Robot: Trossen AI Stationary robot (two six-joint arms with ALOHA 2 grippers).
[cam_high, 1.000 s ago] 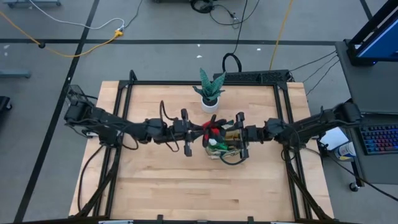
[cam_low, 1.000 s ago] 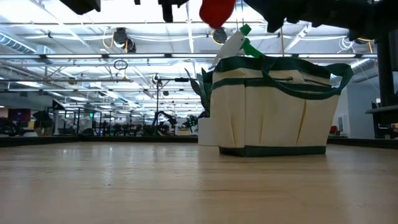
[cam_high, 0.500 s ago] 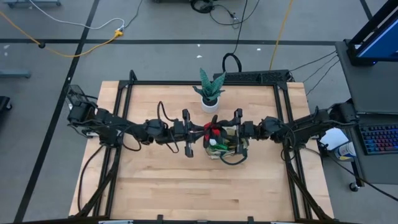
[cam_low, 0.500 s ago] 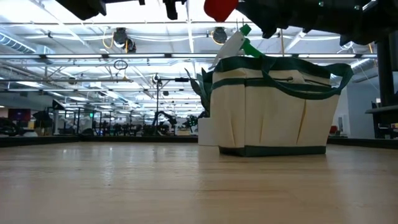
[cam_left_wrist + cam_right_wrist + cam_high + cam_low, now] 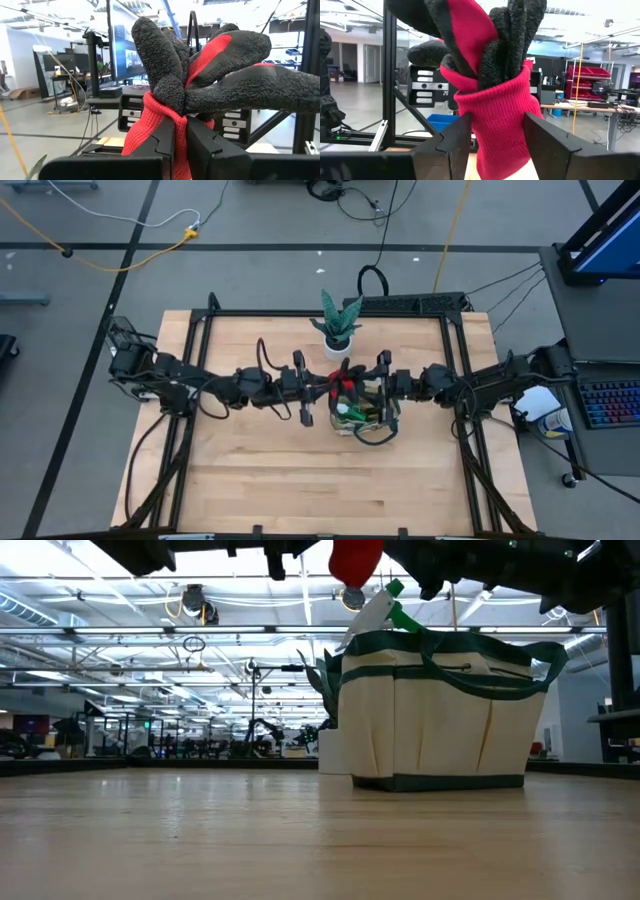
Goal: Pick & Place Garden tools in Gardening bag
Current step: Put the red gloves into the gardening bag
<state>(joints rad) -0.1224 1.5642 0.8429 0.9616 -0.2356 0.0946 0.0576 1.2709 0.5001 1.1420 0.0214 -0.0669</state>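
Red-and-black gloves [image 5: 341,384] are held in the air directly above the gardening bag [image 5: 362,412], which stands on the wooden table [image 5: 250,470] just in front of the potted plant [image 5: 338,326]. The left gripper [image 5: 181,142] is clamped tight on the red knit cuff, as the left wrist view shows. The right gripper [image 5: 496,137] is seen with its fingers standing apart on either side of the same cuff; whether the pads touch the fabric cannot be told.

Compared with one second ago, the right gripper has been moved slightly toward the plant and turned a little, and the gloves have stayed roughly in place over the bag. In the low view the red cuff [image 5: 354,560] is seen above the bag rim, beside the green spray bottle [image 5: 381,606] already protruding from the bag.

It is judged that placement of the gloves is imminent: the bundle is aligned over the opening and closing of the right gripper on the gloves, lowering and release remain. A snag on the spray bottle or on the dark loop handles [image 5: 500,675] is to be guarded against.
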